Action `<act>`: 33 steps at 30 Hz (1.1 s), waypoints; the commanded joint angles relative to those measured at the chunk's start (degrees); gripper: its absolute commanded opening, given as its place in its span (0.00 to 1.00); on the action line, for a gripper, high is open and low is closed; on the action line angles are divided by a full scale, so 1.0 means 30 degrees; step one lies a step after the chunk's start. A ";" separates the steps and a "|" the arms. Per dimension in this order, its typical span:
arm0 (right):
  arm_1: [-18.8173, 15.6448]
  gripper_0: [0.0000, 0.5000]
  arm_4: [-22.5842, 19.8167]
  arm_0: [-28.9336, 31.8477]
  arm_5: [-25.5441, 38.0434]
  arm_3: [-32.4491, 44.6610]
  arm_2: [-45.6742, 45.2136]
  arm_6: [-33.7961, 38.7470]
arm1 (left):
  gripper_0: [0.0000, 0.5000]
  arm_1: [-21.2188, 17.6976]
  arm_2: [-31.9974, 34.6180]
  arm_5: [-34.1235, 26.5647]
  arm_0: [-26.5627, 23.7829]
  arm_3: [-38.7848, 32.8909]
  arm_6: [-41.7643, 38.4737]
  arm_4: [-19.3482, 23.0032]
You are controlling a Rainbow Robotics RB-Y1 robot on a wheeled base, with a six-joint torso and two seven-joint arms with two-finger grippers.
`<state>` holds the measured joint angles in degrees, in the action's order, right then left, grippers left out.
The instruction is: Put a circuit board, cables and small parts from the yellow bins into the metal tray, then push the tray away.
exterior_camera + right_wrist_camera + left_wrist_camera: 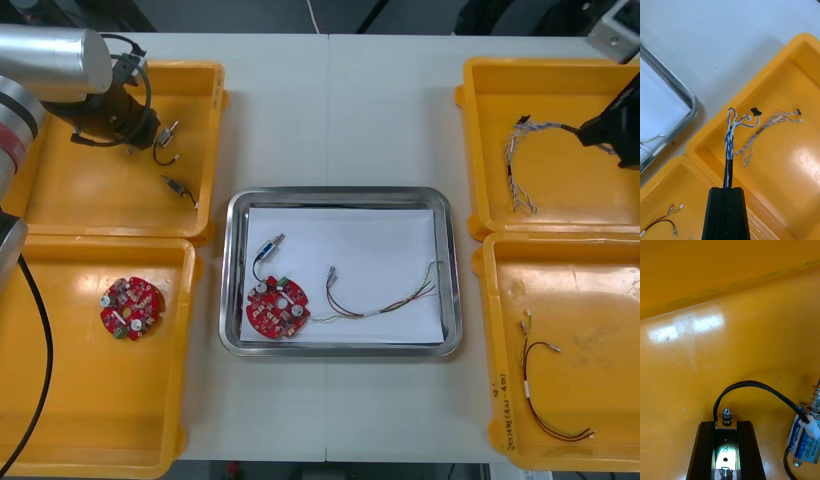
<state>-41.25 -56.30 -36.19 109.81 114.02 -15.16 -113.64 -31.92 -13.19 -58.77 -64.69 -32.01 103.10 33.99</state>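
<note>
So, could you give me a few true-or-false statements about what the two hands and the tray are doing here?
1. A red circuit board lies in the metal tray. True.
2. The right hand grips a twisted blue and white cable over the far right bin. True.
3. The left hand is open and empty. False: it is shut on a small metal part with a black wire.
4. Both boards are in the tray. False: the second board lies in the near left bin.
5. The tray holds no cable. False: a red and yellow cable lies in it beside the board.
</note>
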 commanded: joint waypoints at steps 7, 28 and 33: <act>-0.0283 0.00 -0.1860 0.0110 0.0062 0.4299 0.4028 0.0349 | 0.00 -0.0755 0.0091 -0.3584 0.0500 -0.2776 0.1609 0.0300; 0.2032 0.00 0.2329 -0.1208 -0.3792 0.3918 1.2553 -0.0032 | 0.00 -0.1780 0.1146 -1.1582 0.1936 -1.1800 -0.2288 -0.1428; 0.2003 0.00 0.3267 -0.1237 -0.5374 0.2834 1.3989 -0.0383 | 0.00 -0.1780 0.1146 -1.2841 0.2258 -1.3440 -0.2844 -0.1516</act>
<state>-35.94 -48.34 -37.82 96.08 123.78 23.60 -113.67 -34.88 -11.21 -94.94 -58.66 -68.39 102.11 30.24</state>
